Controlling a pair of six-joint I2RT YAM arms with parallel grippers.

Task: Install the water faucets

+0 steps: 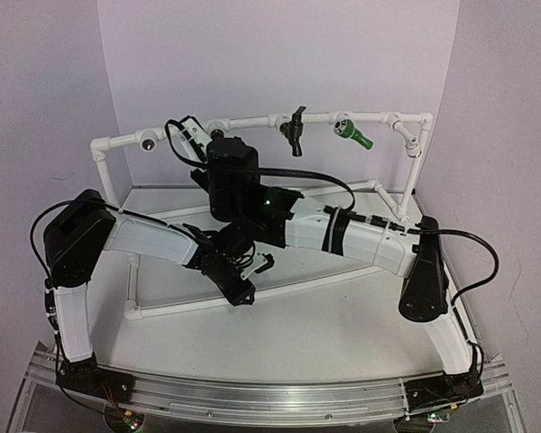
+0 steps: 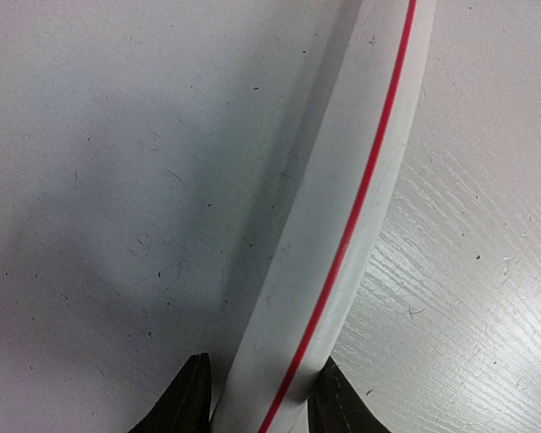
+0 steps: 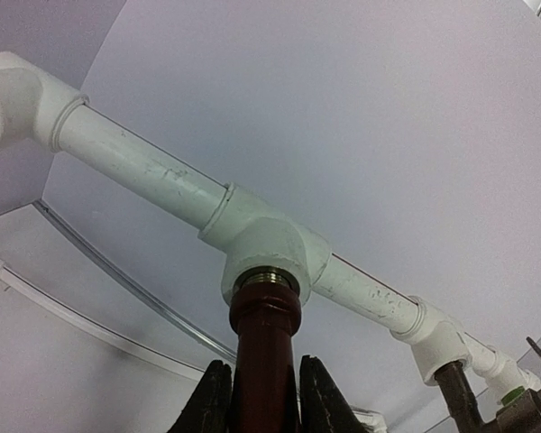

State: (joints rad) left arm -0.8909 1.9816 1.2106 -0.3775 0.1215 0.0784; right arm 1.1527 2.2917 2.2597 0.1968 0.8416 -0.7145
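In the right wrist view my right gripper (image 3: 263,365) is shut on the reddish-brown faucet (image 3: 266,316). The faucet's threaded silvery end sits in a white tee socket (image 3: 269,245) of the top rail. From above, that gripper (image 1: 197,135) reaches up to the rail and hides this faucet. Further right along the rail (image 1: 252,119) hang the black faucet (image 1: 296,132) and the green faucet (image 1: 353,134). My left gripper (image 2: 261,363) is shut on the frame's low front pipe (image 2: 343,198), which is white with a red stripe, one finger on each side. From above, it (image 1: 244,290) sits mid-pipe.
The white pipe frame (image 1: 415,153) stands on a white board, with uprights at both ends. A tee socket (image 1: 147,142) at the rail's left end shows an open silvery mouth. My right forearm (image 1: 343,233) crosses above the left gripper. Lilac walls close in behind and at the sides.
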